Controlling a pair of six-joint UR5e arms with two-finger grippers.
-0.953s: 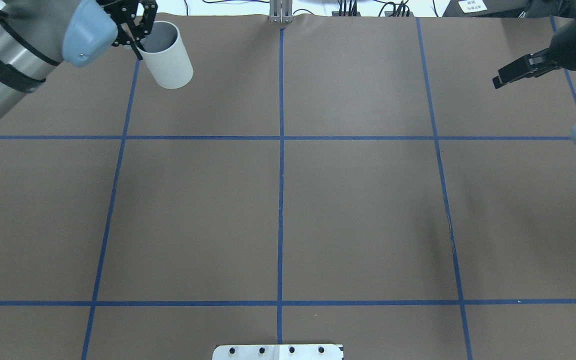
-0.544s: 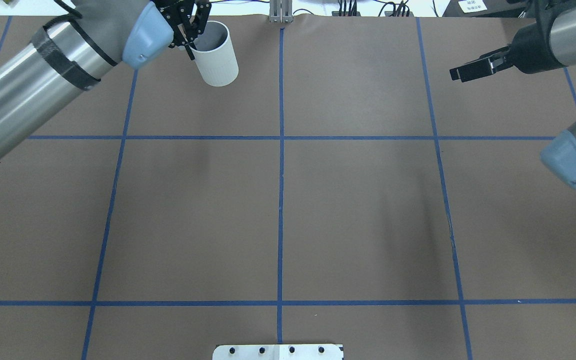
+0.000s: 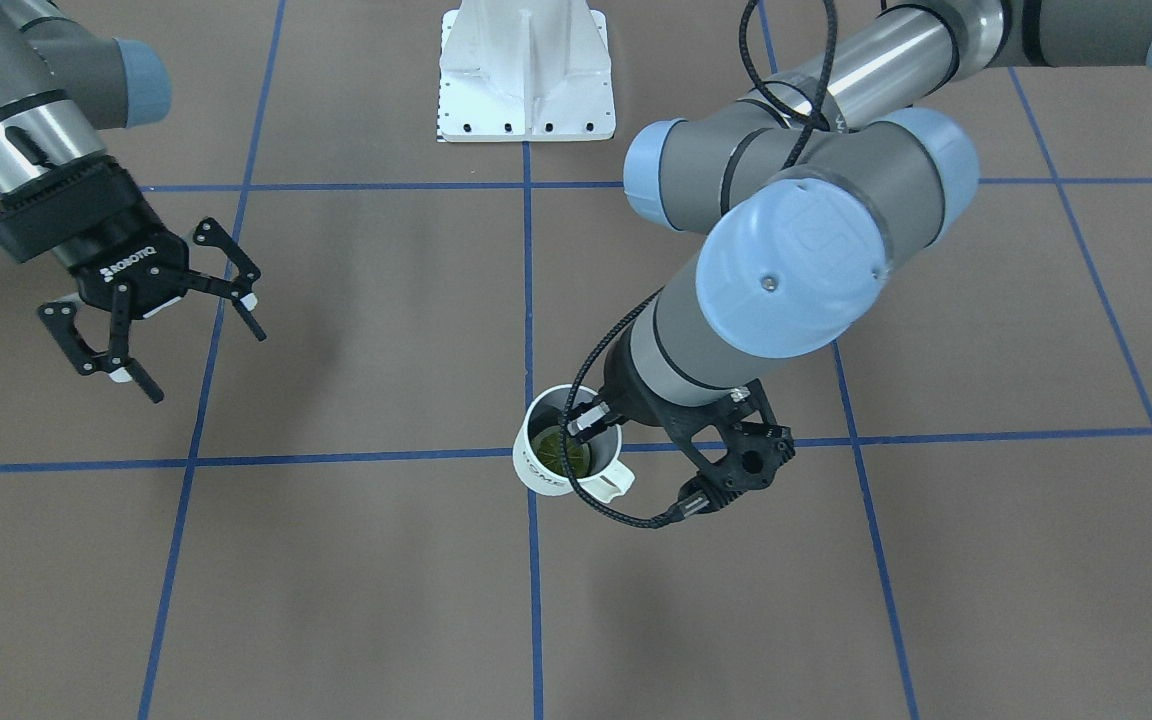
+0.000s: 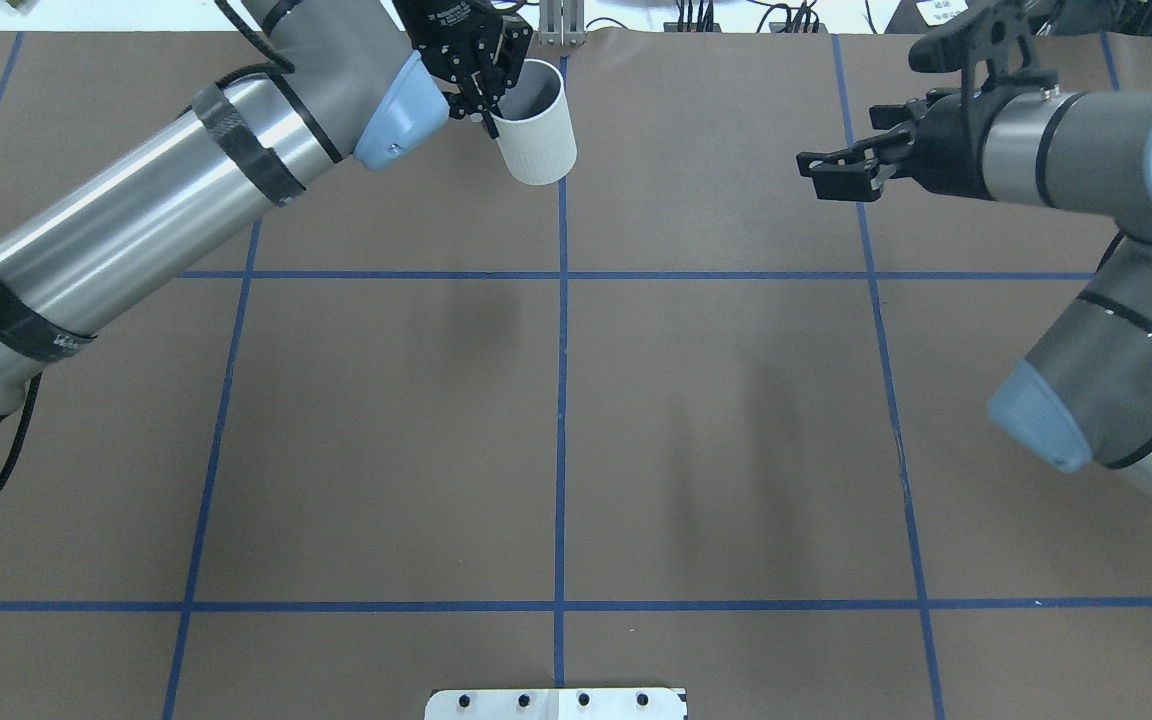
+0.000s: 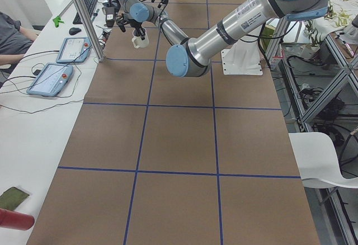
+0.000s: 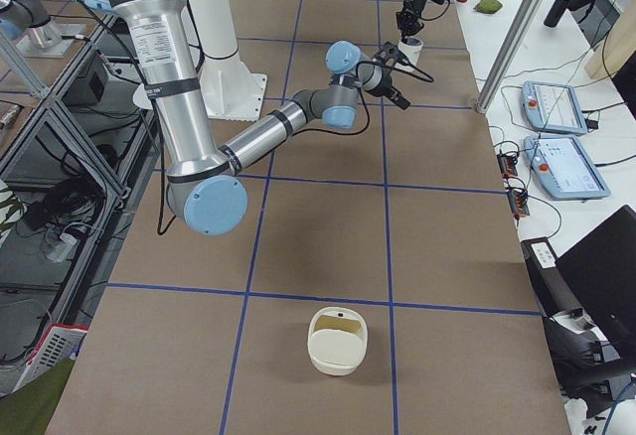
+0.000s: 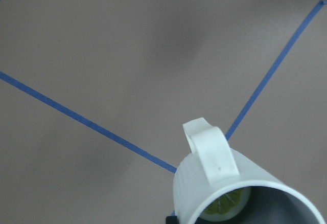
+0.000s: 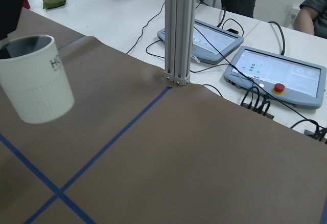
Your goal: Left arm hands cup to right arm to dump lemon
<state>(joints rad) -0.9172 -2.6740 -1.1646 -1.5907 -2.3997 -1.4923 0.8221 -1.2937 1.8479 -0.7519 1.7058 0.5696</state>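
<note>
Left gripper [image 4: 487,103] clamping cup [image 4: 538,140] rim, holding it upright, lemon [image 3: 560,451] resting inside; right gripper [image 3: 204,364] hovering, jaws spread for handover.

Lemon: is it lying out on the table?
No, the lemon sits down inside the cup that the left gripper holds by its rim.

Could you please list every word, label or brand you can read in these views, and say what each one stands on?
"ROBOTIQ": on the body of the right claw, front-facing view.
"HOME": faint, on the wall of the cup; the right wrist view shows only its start.
Too small to read: print on the left claw, the marking on the left arm, the white label past the table's far edge.
</note>
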